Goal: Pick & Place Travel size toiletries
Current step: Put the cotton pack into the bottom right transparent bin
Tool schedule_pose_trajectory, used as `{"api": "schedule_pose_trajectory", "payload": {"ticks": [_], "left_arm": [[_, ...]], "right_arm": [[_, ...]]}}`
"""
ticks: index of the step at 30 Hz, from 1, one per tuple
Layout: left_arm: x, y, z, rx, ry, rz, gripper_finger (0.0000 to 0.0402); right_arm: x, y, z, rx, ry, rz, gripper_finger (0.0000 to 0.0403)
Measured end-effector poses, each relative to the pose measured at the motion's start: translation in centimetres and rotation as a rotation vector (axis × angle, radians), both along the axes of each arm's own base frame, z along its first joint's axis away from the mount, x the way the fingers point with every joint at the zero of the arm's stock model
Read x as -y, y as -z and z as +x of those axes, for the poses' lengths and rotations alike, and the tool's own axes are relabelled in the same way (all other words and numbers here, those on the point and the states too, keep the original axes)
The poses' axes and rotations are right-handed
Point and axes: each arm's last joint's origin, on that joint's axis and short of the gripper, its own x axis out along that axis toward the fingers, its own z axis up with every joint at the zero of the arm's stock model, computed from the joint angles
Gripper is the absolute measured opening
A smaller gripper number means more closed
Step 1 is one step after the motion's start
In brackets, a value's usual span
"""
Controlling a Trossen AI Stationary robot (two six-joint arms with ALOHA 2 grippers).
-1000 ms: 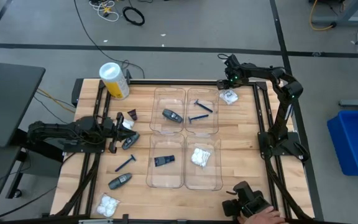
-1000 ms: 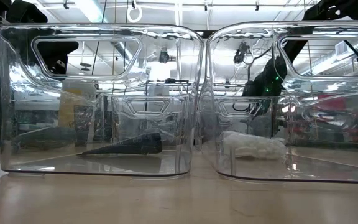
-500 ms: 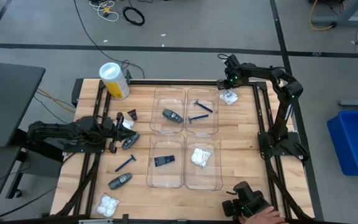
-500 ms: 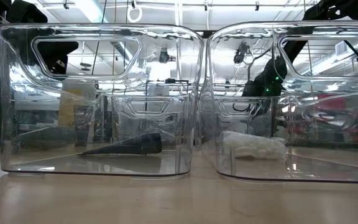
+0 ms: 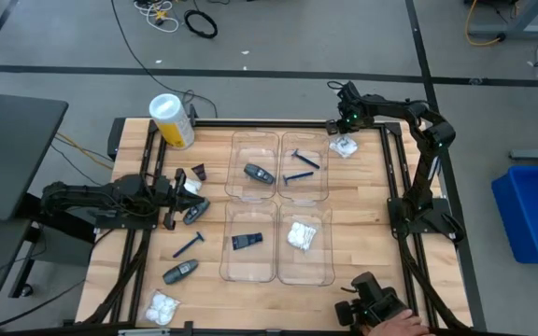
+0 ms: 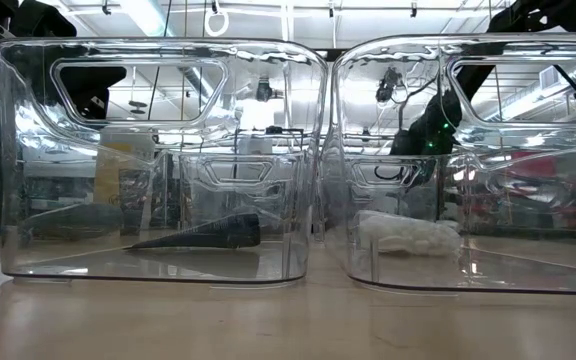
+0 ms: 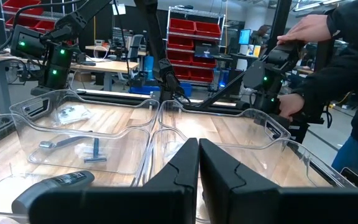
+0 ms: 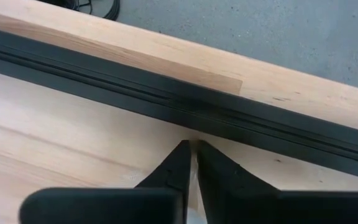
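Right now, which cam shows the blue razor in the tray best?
High view: the blue razor lies unobstructed in the tray's far right compartment. Left wrist view shows it low, through clear walls. The low and right wrist views don't show it.

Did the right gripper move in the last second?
No. In the high view the right gripper sits at the same spot above the white packet, by the table's far edge, as before.
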Motion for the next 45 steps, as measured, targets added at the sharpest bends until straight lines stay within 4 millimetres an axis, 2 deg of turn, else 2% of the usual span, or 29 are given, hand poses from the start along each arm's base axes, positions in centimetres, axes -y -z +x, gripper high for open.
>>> {"api": "schedule_pose_trajectory", "payload": {"ticks": [12, 35, 39, 45], "left_arm": [[0.0, 0.0, 0.0, 0.000, 0.000, 0.000, 0.0022], [0.0, 0.0, 0.0, 0.000, -0.001, 0.000, 0.0022], [0.0, 0.0, 0.0, 0.000, 0.000, 0.000, 0.0022], [0.0, 0.0, 0.0, 0.000, 0.000, 0.000, 0.0022]], "right_arm": [[0.0, -0.1, -0.1, 0.005, 0.001, 0.003, 0.0004], [0.6, -1.7, 0.0, 0.024, -0.033, 0.017, 0.0000], [0.7, -2.6, 0.0, 0.036, -0.043, -0.024, 0.0000], [0.9, -5.0, -0.4, 0.076, -0.073, -0.130, 0.0000]]}}
